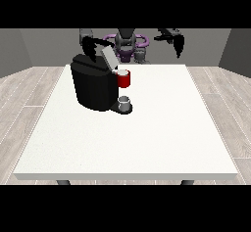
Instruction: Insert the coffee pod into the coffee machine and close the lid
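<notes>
1. The front view shows one black coffee machine point(93, 86) standing on the far left part of one large white table point(147, 138).
2. The machine has one grey lid point(109, 58). It is raised and tilted, so the machine is open at the top.
3. One red holder point(124, 79) sits on the front of the machine, facing the view's right. At its top there is a small light round thing, maybe the coffee pod, but I cannot tell for sure.
4. One small grey cup point(124, 102) stands under the red part, on the dark base of the machine.
5. Two black hands are in view. The hand at the view's left point(90, 49) is just behind the top of the machine, near the raised lid. I cannot tell if it touches the lid, and I cannot tell how its fingers lie.
6. The hand at the view's right point(178, 44) hangs in the air behind the far edge of the table, well apart from the machine. Its fingers point down and look relaxed, and it holds nothing.
7. The robot body point(126, 42) is small at the far side, with purple parts around a dark middle.
8. I can read no brand, label or writing on any thing.
9. The table top is plain white. The floor point(29, 99) is made of light wood planks, and the walls point(19, 50) behind are grey.
</notes>
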You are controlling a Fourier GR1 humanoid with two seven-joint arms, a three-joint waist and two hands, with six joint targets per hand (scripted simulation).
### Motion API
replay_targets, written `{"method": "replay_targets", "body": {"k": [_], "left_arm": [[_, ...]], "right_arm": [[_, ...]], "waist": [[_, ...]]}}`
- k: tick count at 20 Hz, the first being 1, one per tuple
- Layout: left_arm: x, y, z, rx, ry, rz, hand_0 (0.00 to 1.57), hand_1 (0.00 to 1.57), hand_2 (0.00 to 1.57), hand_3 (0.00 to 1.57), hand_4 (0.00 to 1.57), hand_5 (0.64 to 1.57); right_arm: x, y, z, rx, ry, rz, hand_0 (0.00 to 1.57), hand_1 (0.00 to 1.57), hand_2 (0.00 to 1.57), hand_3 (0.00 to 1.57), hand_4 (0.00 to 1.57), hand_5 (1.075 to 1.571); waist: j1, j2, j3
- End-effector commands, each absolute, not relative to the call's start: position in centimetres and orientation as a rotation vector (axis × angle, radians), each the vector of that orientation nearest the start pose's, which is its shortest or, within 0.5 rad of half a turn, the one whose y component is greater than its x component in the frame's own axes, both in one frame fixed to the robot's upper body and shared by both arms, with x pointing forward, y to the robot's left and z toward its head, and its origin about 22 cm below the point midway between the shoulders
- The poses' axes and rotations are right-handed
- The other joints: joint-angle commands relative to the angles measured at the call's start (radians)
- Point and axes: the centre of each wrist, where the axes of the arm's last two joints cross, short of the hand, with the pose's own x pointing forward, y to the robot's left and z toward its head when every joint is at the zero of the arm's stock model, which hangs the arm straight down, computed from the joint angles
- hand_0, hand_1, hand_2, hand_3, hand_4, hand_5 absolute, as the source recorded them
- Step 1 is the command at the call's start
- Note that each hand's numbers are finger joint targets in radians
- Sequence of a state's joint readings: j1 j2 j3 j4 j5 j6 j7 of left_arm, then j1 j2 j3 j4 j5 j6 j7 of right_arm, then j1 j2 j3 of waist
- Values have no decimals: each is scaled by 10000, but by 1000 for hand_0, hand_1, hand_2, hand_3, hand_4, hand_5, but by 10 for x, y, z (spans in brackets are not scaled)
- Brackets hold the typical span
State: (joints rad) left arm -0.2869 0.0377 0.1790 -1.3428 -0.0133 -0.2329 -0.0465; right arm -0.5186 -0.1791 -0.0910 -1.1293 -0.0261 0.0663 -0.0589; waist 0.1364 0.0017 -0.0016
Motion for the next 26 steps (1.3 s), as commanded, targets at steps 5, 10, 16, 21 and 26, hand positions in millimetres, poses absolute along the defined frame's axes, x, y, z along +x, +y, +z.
{"method": "replay_targets", "body": {"k": [5, 10, 16, 21, 26], "left_arm": [[304, 260, 34, -1011, -16452, -1117, 0, 0, 0, 0, 0, 1571], [300, 250, 34, -932, -16633, -1689, 0, 0, 0, 0, 0, 1571], [306, 280, 33, -516, -17039, -1434, 0, 0, 0, 0, 0, 1571], [286, 276, 7, -654, -16644, -1429, 0, 0, 0, 0, 0, 1571], [301, 279, 20, -205, -16865, -1236, 0, 0, 0, 0, 131, 1571]], "right_arm": [[381, -239, 66, 60, -16584, 2249, 0, 0, 0, 0, 0, 1571], [388, -230, 64, -295, -17026, 2485, 0, 0, 0, 0, 0, 1571], [393, -217, 76, 264, -17002, 3318, 0, 0, 0, 0, 0, 1571], [390, -203, 68, 189, -17181, 3434, 0, 0, 0, 0, 182, 1571], [404, -185, 95, 16, -17624, 4183, 0, 0, 0, 0, 0, 1571]], "waist": [[-12, 98, 17], [348, 599, 18], [-127, 776, 15], [-107, 412, 15], [-2, 796, 14]]}}
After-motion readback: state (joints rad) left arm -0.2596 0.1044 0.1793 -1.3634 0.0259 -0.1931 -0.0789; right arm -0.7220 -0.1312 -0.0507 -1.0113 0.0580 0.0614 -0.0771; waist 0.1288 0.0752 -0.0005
